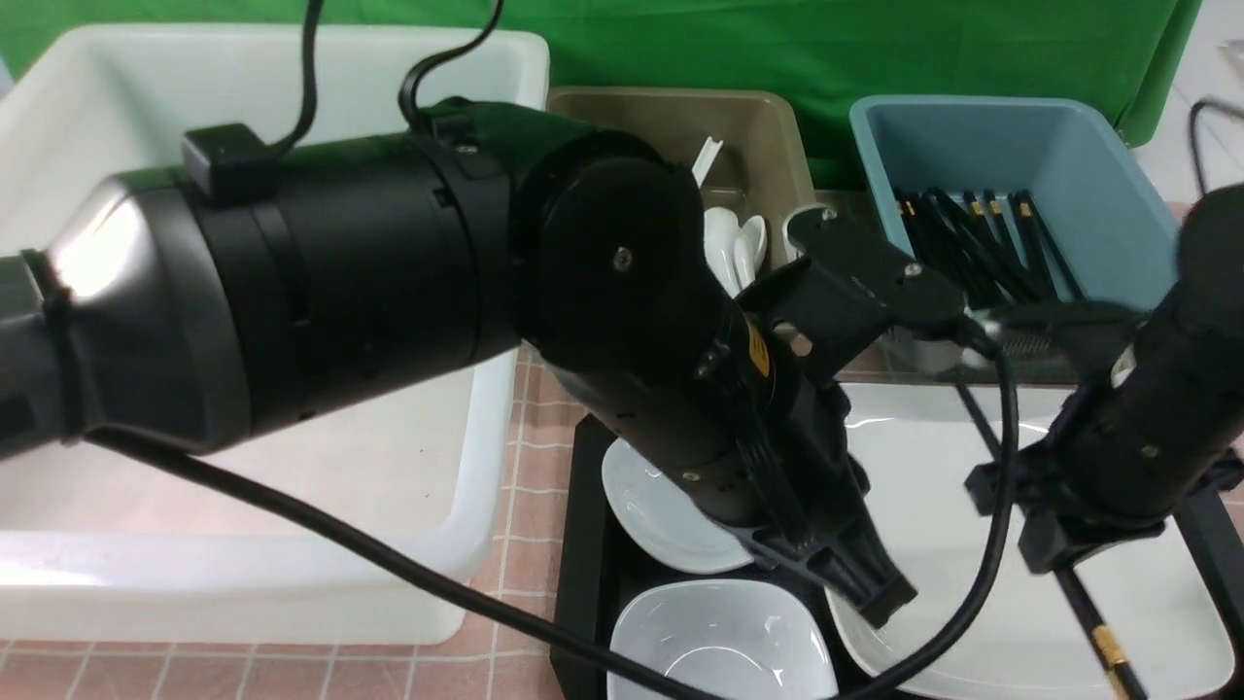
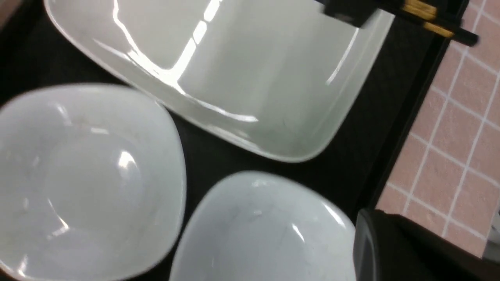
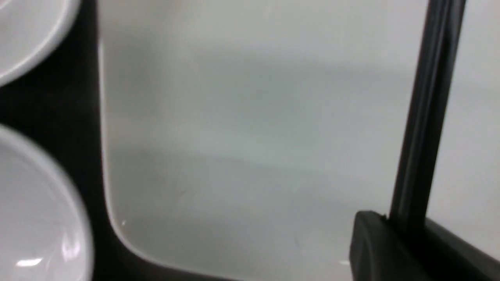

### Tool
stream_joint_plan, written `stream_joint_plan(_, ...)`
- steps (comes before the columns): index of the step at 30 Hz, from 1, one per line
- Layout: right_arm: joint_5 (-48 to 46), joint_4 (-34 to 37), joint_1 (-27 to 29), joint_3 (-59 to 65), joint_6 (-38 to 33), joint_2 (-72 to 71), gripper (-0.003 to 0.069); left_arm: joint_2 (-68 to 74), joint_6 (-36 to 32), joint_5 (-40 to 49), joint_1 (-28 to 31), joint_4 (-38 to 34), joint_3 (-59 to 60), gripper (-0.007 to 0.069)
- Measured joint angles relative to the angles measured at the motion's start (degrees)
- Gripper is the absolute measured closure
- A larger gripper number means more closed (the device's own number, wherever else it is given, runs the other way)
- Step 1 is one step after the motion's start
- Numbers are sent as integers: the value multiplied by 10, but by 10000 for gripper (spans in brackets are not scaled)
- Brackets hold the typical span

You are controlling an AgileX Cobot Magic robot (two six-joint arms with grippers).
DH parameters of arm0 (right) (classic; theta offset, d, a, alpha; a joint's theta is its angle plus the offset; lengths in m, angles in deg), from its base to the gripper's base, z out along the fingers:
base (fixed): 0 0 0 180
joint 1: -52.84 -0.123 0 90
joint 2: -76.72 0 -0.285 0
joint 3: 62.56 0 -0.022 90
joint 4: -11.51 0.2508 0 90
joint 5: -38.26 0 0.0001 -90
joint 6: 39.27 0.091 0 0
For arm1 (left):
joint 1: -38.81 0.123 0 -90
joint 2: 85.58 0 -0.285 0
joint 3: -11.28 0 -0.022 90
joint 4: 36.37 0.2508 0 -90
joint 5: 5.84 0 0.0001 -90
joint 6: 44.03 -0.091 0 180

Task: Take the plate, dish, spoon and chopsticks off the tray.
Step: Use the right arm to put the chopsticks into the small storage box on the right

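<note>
The large white plate [image 1: 933, 506] lies on the right side of the black tray [image 1: 583, 544]. It also shows in the left wrist view [image 2: 242, 78] and the right wrist view [image 3: 254, 136]. My right gripper [image 1: 1054, 559] is shut on the black chopsticks [image 1: 1093, 622], just above the plate. The chopsticks [image 3: 425, 117] run into its finger [image 3: 390, 249]. My left gripper [image 1: 875, 593] is shut and empty, its tip over the plate's near left edge. Two small deep dishes [image 1: 661, 506] [image 1: 724, 637] sit on the tray's left side. No spoon shows on the tray.
A big white bin [image 1: 292, 486] stands left of the tray. A tan bin [image 1: 768, 126] at the back holds white spoons [image 1: 734, 248]. A blue bin [image 1: 1069, 146] holds several black chopsticks. My left arm hides much of the tray's far part.
</note>
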Motion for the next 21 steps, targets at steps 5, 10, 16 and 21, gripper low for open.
stream_joint_plan(5, -9, 0, 41, -69, -23, -31, 568, 0, 15, -104, 11, 6, -20, 627)
stream_joint_plan(10, 8, 0, 105, -201, -37, 15, 568, 1, 21, -249, 42, 10, -41, 627)
stream_joint_plan(16, 52, 0, 144, -395, -36, 149, 568, 31, 22, -343, 70, 13, -70, 627)
stream_joint_plan(21, 83, 0, 145, -479, -23, 235, 568, 58, 22, -329, 71, 27, -83, 627)
